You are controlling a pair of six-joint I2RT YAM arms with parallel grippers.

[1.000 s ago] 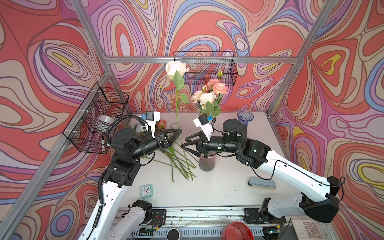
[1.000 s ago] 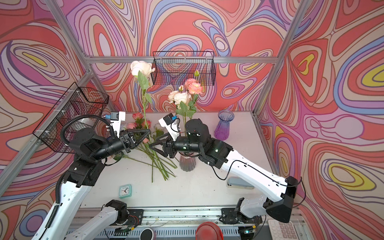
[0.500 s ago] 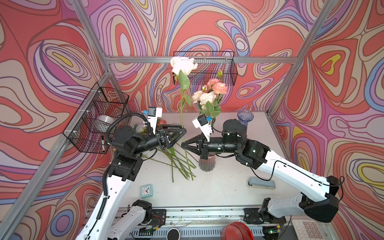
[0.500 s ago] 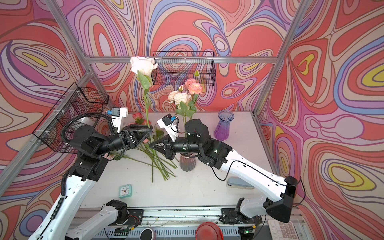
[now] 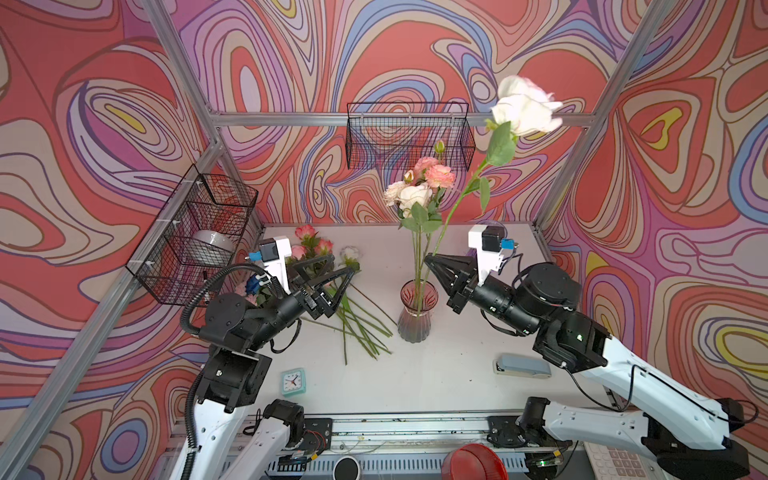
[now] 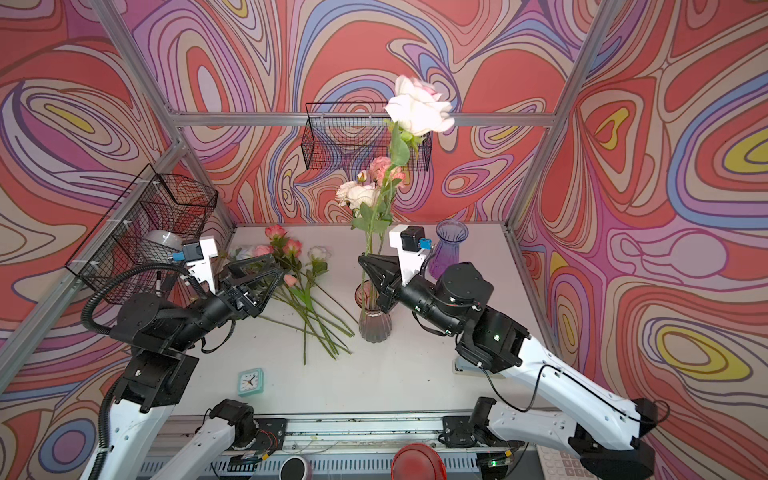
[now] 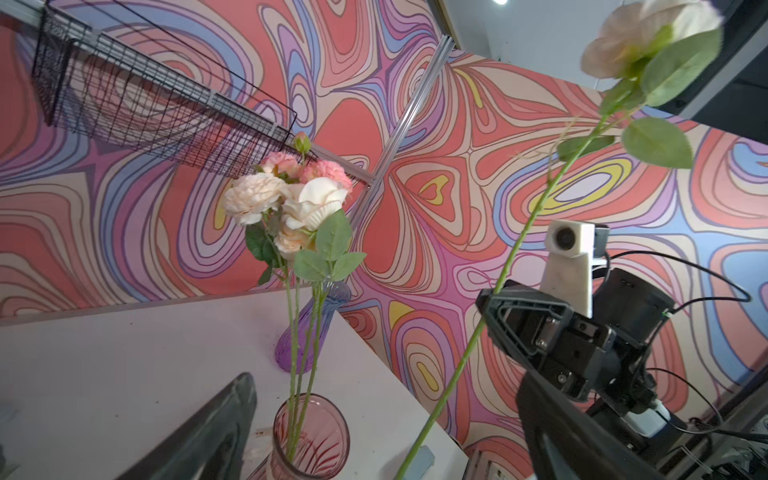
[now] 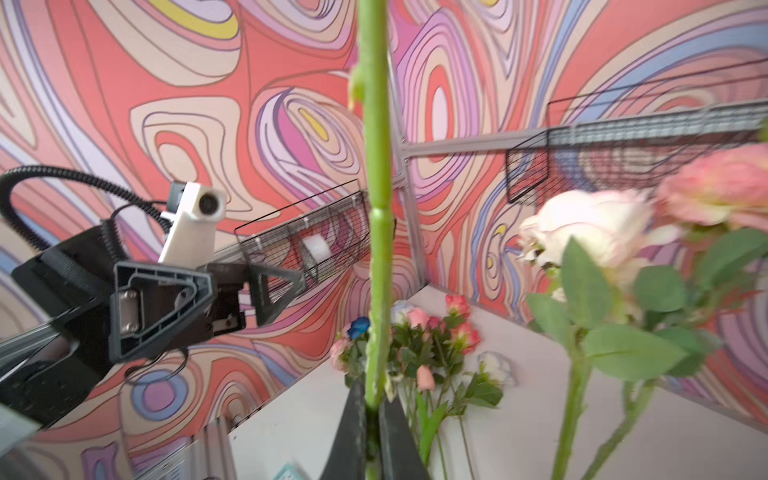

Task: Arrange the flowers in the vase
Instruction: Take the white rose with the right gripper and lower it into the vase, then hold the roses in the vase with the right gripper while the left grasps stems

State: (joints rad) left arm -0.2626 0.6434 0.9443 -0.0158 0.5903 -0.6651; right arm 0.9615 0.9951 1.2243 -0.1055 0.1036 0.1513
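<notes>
Right wrist, rose stem [image 8: 379, 249] clamped in pincer [image 8: 374, 409]

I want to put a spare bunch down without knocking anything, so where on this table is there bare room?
Best patch: the front strip of table between the clock and the stapler, in front of the pink vase. The back-left is crowded with loose flowers under the open left tool; the right arm hangs over the back right.
</notes>
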